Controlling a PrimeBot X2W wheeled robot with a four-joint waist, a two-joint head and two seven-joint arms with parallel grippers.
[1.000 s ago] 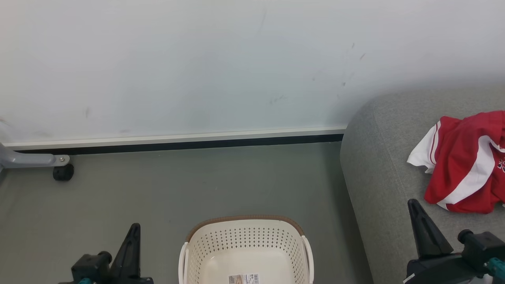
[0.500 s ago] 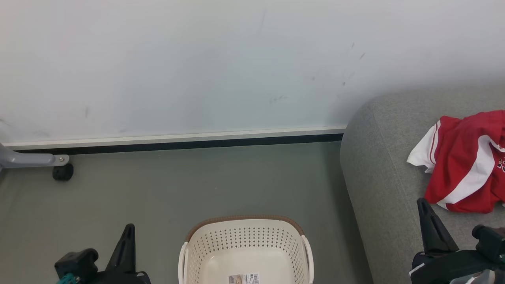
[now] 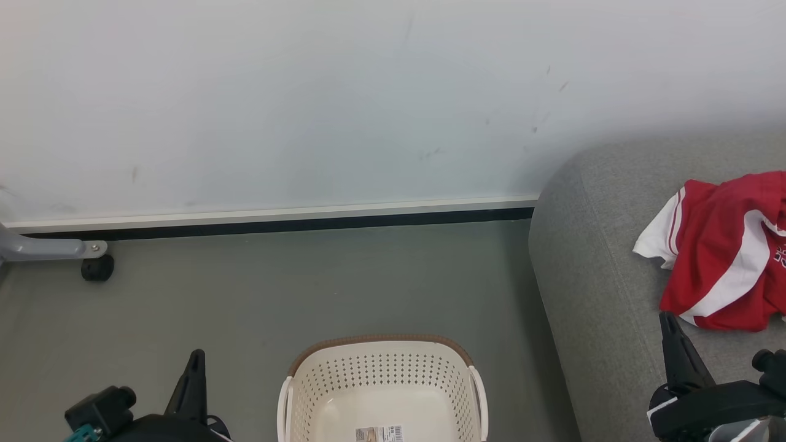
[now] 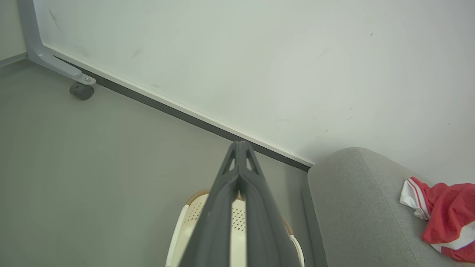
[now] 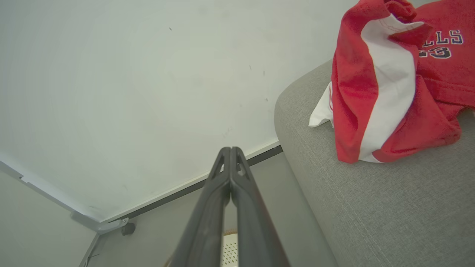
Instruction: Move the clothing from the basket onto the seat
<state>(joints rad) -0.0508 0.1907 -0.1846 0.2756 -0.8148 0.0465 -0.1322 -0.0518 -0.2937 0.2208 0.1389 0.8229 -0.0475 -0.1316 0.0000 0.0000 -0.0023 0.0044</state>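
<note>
The red and white clothing (image 3: 727, 252) lies crumpled on the grey seat (image 3: 589, 282) at the right; its jersey lettering shows in the right wrist view (image 5: 393, 85). The cream basket (image 3: 382, 390) stands on the floor at bottom centre, with just a label on its bottom. My left gripper (image 3: 196, 359) is shut and empty, low at the left of the basket. My right gripper (image 3: 668, 322) is shut and empty over the seat, just below the clothing and apart from it. Both wrist views show the fingers pressed together, left gripper (image 4: 240, 145) and right gripper (image 5: 230, 150).
A white wall with a dark skirting line (image 3: 276, 224) runs behind the grey floor. A grey frame leg with a black caster (image 3: 98, 268) stands at the far left. The seat's rounded arm (image 4: 345, 193) is right of the basket.
Both grippers have turned, the left also sliding slightly left and the right slightly right. Clothing, basket and seat have stayed put.
</note>
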